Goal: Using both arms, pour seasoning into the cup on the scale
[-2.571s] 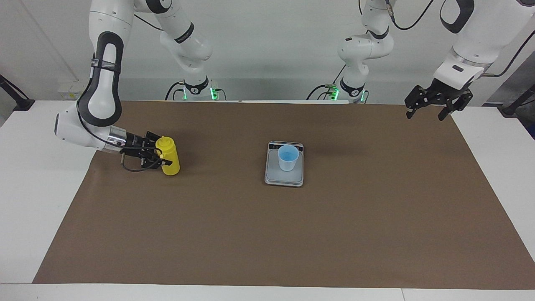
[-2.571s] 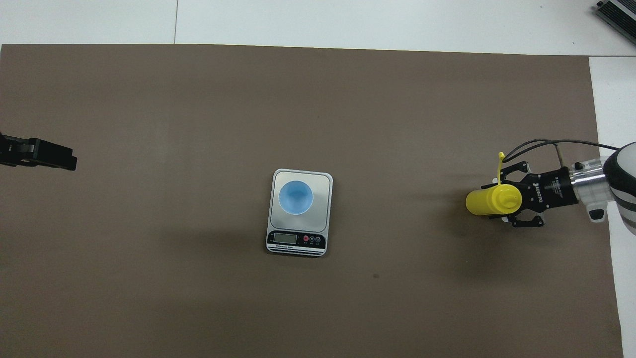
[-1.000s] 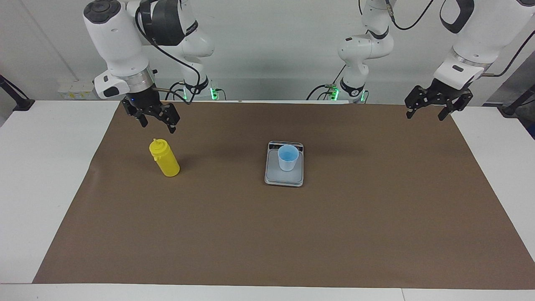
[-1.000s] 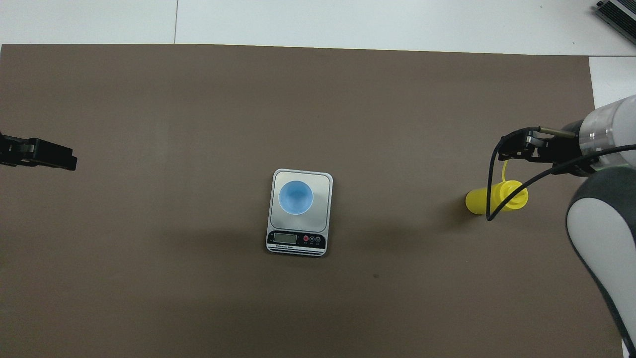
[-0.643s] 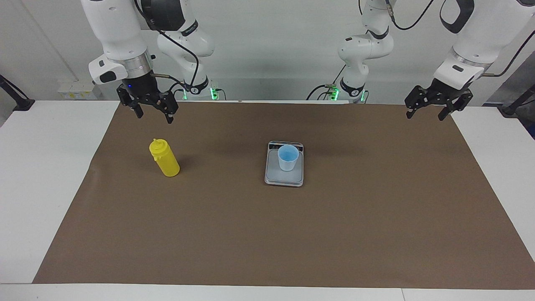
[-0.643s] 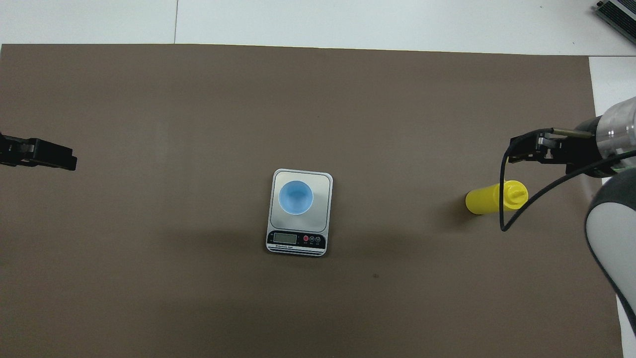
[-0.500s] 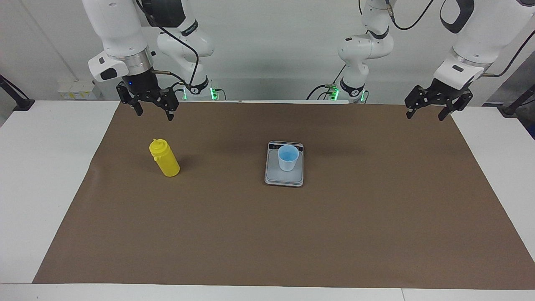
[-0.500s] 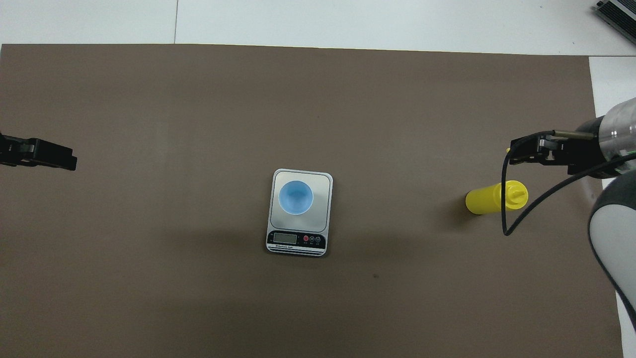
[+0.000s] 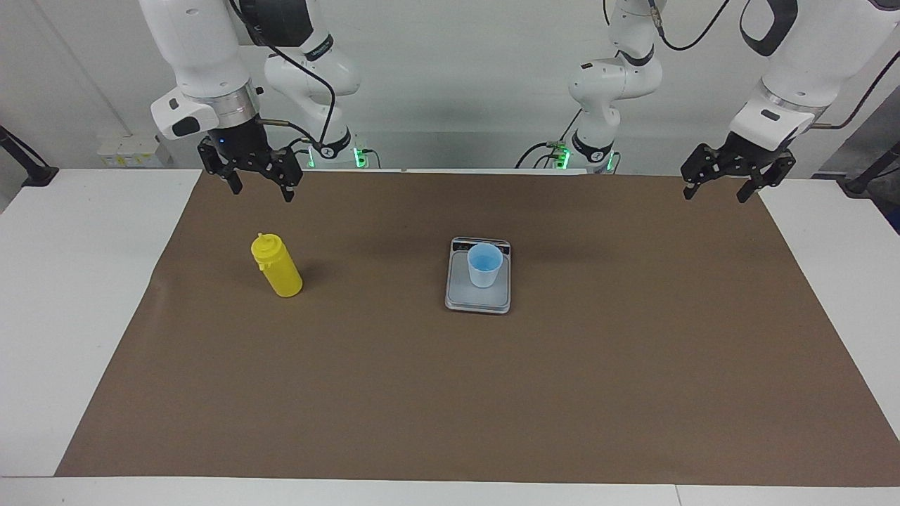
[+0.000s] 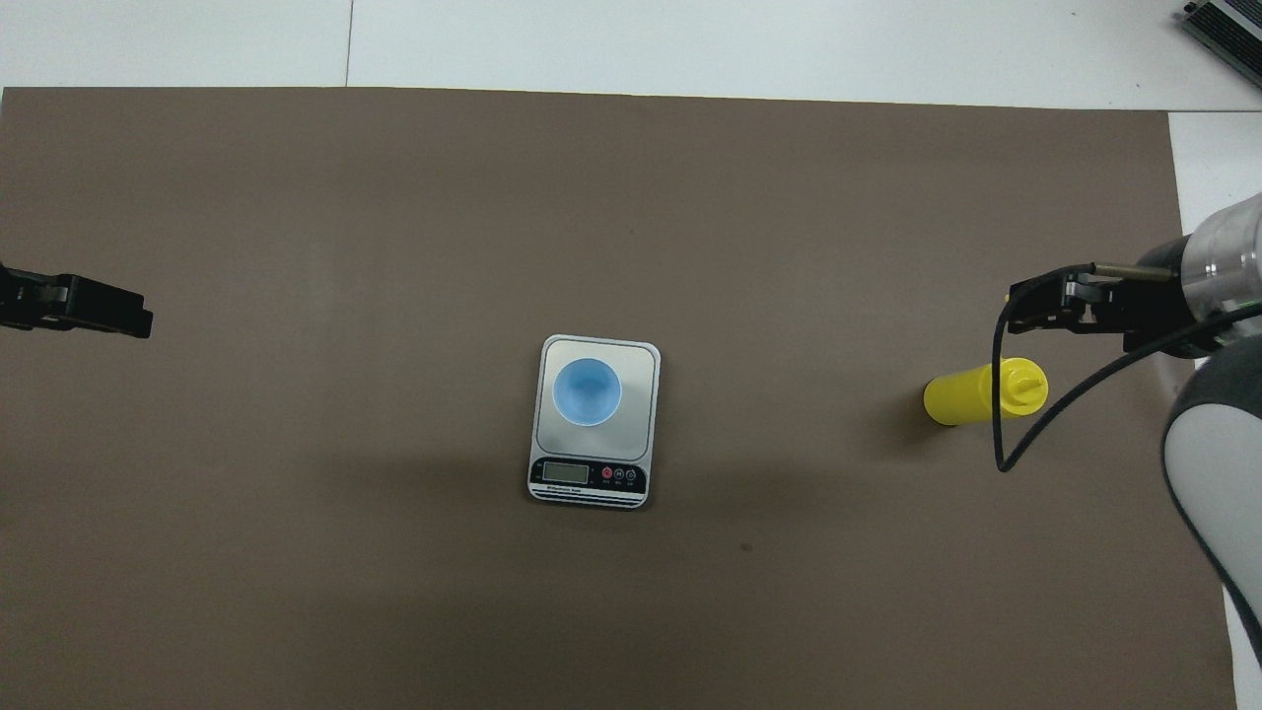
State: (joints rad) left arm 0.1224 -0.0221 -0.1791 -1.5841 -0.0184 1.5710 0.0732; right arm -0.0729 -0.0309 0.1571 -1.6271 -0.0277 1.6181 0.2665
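The yellow seasoning bottle (image 9: 278, 267) stands upright on the brown mat toward the right arm's end of the table, free of any gripper; it also shows in the overhead view (image 10: 976, 394). The light blue cup (image 9: 484, 264) stands on the silver-grey scale (image 9: 478, 301) at the middle of the mat; the cup (image 10: 587, 391) and scale (image 10: 639, 365) also show from overhead. My right gripper (image 9: 260, 190) hangs open and empty, raised above the mat near the bottle. My left gripper (image 9: 717, 192) waits open and empty over the mat's edge at the left arm's end.
The brown mat (image 9: 450, 393) covers most of the white table (image 9: 70, 295), with white margins at both ends. A black cable (image 10: 1001, 414) loops down from the right wrist beside the bottle. A dark device (image 10: 1227, 25) sits at the table's corner farthest from the robots.
My right gripper let go of the bottle, rose and moved a little away from the robots; over the last half second it barely moved. The bottle, cup, scale and left arm stayed put.
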